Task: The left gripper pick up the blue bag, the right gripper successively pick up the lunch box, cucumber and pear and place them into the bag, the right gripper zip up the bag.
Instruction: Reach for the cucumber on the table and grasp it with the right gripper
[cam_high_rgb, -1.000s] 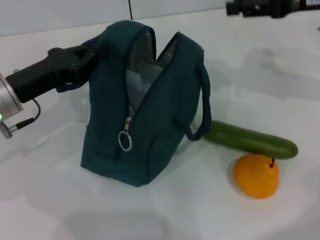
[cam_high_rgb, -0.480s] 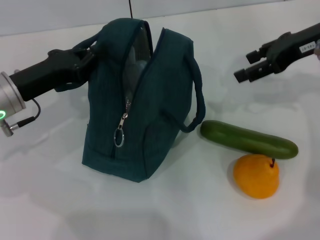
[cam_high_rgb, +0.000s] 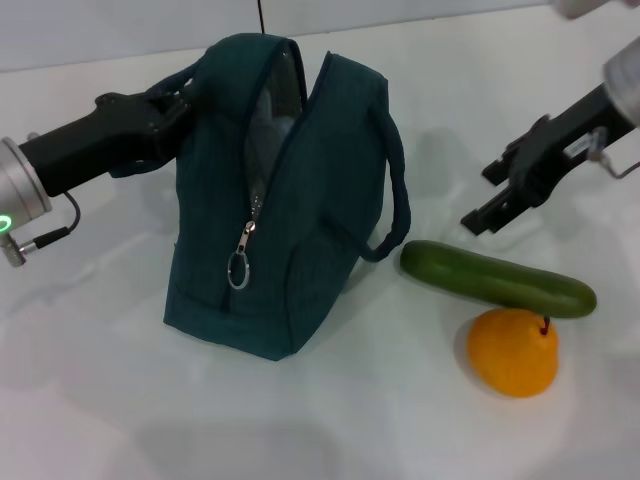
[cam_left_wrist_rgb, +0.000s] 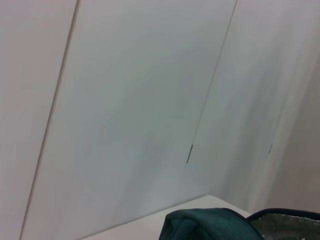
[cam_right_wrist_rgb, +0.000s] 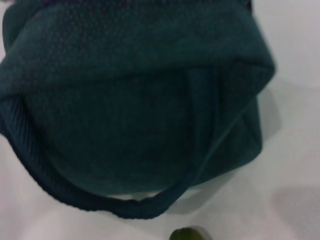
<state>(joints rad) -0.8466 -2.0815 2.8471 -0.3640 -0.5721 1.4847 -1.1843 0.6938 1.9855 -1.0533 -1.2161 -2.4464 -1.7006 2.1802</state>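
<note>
from my head, my left gripper is shut tight on the blue bag. my right gripper hangs open above the cucumber, with the pear just beside. my right wrist sees the bag's side.

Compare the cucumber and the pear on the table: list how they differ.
The cucumber is dark green; the pear is orange. The cucumber is long and lies flat on its side; the pear is round and squat, its dark stem pointing up. The cucumber lies farther from the robot, the pear nearer, with its top meeting the cucumber's edge. Both rest on the white table, outside the bag.
</note>
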